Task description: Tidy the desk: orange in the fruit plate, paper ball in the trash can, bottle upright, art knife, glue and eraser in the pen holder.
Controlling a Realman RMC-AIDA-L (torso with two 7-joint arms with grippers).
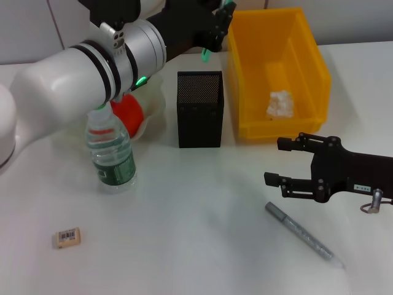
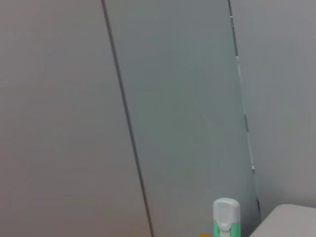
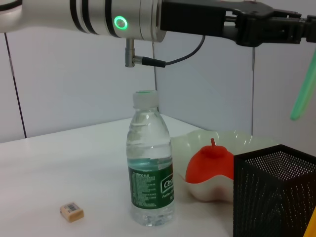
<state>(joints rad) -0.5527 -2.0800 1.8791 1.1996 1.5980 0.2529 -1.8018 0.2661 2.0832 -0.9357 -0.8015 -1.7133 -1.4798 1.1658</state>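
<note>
Glue stick (image 1: 206, 56) up in the air, green and white, clamped in the left gripper (image 1: 216, 24), which hangs above the black mesh pen holder (image 1: 199, 109) at the back of the white table (image 1: 202, 209). From the left wrist view the glue's white and green end (image 2: 226, 217) pokes into the frame against a grey wall, and the right wrist view catches its green body (image 3: 305, 89) slanting down above the holder (image 3: 276, 192).

Right gripper (image 1: 284, 163) sits low over the table on the robot's right, fingers (image 1: 288, 145) spread apart and holding nothing, pointing toward the holder. Just beside it, nearer the front edge, lies the silver art knife (image 1: 304, 235), flat on the table and not touched.

Bottle (image 1: 110, 150) is upright on the left, clear with a green label; in the right wrist view it (image 3: 149, 163) stands in front of the fruit plate (image 3: 217, 143). Orange (image 1: 127, 110) rests in that white plate (image 1: 153, 104), partly hidden behind the left arm; the right wrist view shows it (image 3: 210, 160) reddish with a small stem.

Eraser (image 1: 66, 237) lies alone near the front left corner, well apart from the holder, and the right wrist view shows it (image 3: 72, 212) flat on the table. Paper ball (image 1: 280, 103) is inside the yellow bin (image 1: 245, 74), which stands just beside the holder on its right.
</note>
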